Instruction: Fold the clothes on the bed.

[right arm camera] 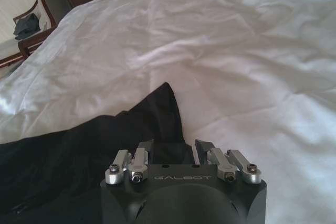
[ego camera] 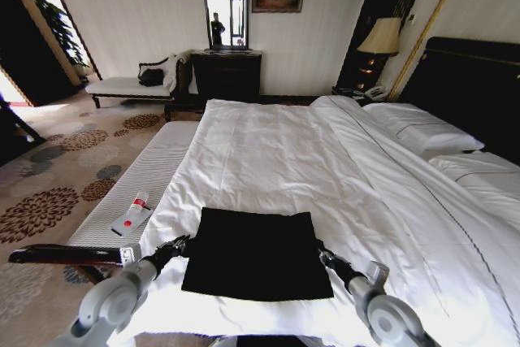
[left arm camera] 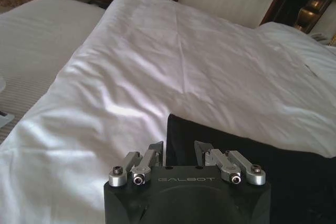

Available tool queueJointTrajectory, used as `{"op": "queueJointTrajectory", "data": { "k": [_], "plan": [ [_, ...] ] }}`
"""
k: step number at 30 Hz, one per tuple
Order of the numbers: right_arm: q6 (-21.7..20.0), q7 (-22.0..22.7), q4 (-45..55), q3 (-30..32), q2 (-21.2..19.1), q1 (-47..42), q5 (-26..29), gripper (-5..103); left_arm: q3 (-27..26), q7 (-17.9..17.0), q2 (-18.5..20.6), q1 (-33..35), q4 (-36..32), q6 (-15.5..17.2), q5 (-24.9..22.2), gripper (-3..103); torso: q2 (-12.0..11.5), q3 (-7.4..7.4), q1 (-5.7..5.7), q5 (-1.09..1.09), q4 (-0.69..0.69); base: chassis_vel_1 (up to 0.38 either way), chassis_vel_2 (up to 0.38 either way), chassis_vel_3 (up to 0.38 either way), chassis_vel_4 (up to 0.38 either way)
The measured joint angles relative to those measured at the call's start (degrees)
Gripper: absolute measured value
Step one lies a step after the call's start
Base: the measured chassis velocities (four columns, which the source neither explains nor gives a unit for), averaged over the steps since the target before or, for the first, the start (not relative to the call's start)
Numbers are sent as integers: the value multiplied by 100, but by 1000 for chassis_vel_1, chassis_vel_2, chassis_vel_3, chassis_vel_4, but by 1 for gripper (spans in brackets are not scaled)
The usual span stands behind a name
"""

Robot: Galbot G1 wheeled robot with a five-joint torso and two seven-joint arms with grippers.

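Note:
The clothes point(ego camera: 256, 253) are a black garment lying flat as a rough rectangle on the white duvet of the bed point(ego camera: 276, 152), close to the near edge. My left gripper point(ego camera: 180, 243) sits at the garment's left edge. In the left wrist view that gripper point(left arm camera: 178, 153) is open, and the black cloth's point(left arm camera: 247, 171) edge starts between its fingers. My right gripper point(ego camera: 321, 251) is at the garment's right edge. The right wrist view shows this gripper point(right arm camera: 174, 150) open, with a raised fold of the cloth point(right arm camera: 105, 150) running into the gap.
A long white bench point(ego camera: 138, 176) runs along the bed's left side with a small white-and-red tube point(ego camera: 134, 213) on it. Pillows point(ego camera: 422, 132) and a dark headboard point(ego camera: 471, 87) are at the right. A chaise point(ego camera: 130, 85) and a dresser point(ego camera: 226, 75) stand by the far wall.

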Motion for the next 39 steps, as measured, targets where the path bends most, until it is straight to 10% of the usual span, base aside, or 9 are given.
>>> {"op": "queueJointTrajectory", "data": {
  "k": [10,17,25,39],
  "plan": [
    [-244,547,603,775,-193,654,1027,80,-542,-305,-39,-1281,-262,281,-1681,72,0,0,0,0,-1,0,0,0,0],
    [-252,526,-134,167,-145,1590,889,100,442,-77,-342,-2645,1641,588,-2021,97,-1,2,2,-1,-3,0,0,0,0],
    [-252,519,-793,-512,-65,2284,851,100,641,689,-778,-3014,2858,702,-2116,100,-1,1,1,1,0,0,0,0,0],
    [-217,491,-1366,-1099,-48,2841,828,100,1060,959,-1130,-3402,3913,586,-1703,100,0,0,0,0,-4,0,0,0,0]
  ]
}}
